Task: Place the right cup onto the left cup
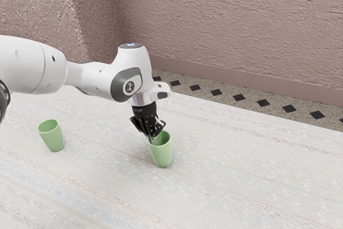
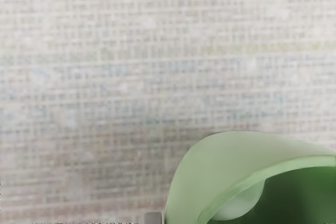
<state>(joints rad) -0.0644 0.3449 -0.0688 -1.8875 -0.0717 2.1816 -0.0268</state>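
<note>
See the claw [image 1: 153, 135] low at the rim of the first cup [image 1: 163, 153], upright on the desk [image 1: 241, 181], in from the edge along the wall [image 1: 230, 25]. Cannot tell whether spread, pressed together or pinching the rim. Find the other cup [image 1: 52, 137] well apart, toward the exterior view's left, upright too. Beware an off-centre bite: could let the cup swing or slip once lifted. Avoid sliding sideways without a firm hold; might tip it. Carry high, or risk knocking over the other cup; release straight, or risk toppling both.
</note>
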